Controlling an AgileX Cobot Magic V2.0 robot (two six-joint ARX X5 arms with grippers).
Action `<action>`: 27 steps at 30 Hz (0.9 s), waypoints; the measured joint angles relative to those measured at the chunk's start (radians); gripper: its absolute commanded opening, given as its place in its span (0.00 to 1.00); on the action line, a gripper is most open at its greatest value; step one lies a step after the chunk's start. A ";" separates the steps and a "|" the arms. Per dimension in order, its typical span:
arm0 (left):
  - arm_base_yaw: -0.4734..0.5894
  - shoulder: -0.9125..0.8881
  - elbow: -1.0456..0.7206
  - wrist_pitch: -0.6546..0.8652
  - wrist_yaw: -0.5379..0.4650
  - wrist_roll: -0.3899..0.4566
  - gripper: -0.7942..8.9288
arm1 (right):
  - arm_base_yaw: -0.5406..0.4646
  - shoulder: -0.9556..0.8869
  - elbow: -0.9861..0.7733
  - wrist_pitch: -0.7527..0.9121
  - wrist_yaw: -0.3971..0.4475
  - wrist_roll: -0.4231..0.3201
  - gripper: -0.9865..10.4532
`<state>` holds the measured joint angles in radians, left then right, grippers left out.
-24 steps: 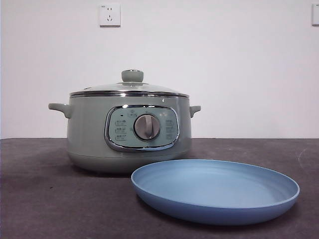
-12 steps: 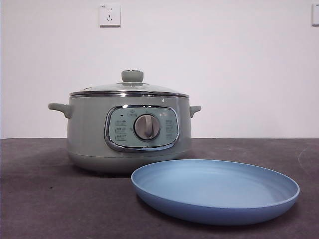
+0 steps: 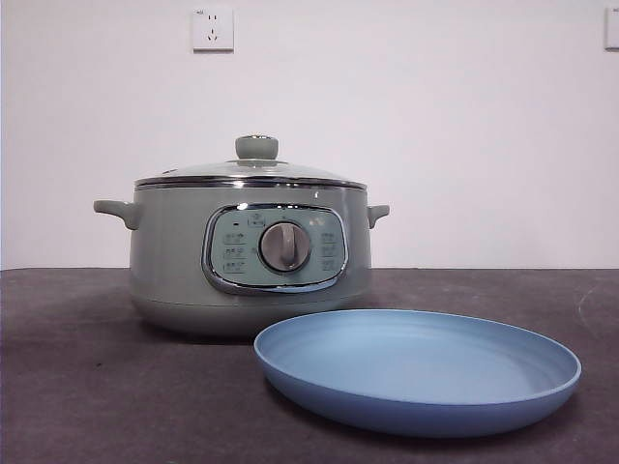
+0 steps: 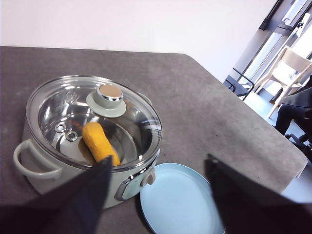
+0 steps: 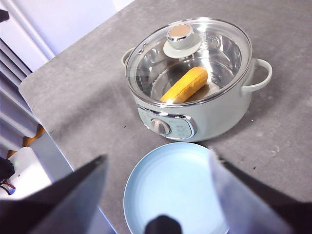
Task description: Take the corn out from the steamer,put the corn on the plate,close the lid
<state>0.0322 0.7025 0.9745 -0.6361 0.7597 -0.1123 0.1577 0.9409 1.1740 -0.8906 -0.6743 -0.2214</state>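
We see the corn lying flat in the steamer, diagonal under the lid (closed). Plate empty, near-right. Left gripper and right gripper both spread wide, holding nothing.

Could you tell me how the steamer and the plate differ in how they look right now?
The steamer is tall, sage green and covered by its glass lid; the plate is shallow, light blue and open. The steamer holds the corn, while the plate is bare. Both are round and stand on the table.
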 measured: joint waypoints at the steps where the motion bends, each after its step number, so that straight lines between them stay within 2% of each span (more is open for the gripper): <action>1: 0.000 0.003 0.000 0.011 0.001 0.000 0.62 | 0.000 0.000 0.000 0.000 0.000 0.000 0.56; 10: 0.000 0.057 0.000 0.105 0.003 0.004 0.62 | 0.000 0.000 0.000 0.000 0.000 0.000 0.56; 16: -0.042 0.162 0.010 0.252 -0.008 0.003 0.62 | 0.000 0.000 0.000 0.000 0.000 0.000 0.56; 27: -0.230 0.499 0.220 0.377 -0.219 0.026 0.62 | 0.000 0.000 0.000 0.000 0.000 0.000 0.56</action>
<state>-0.1978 1.2011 1.1942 -0.2588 0.5407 -0.0860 0.1577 0.9413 1.1740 -0.8906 -0.6739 -0.2214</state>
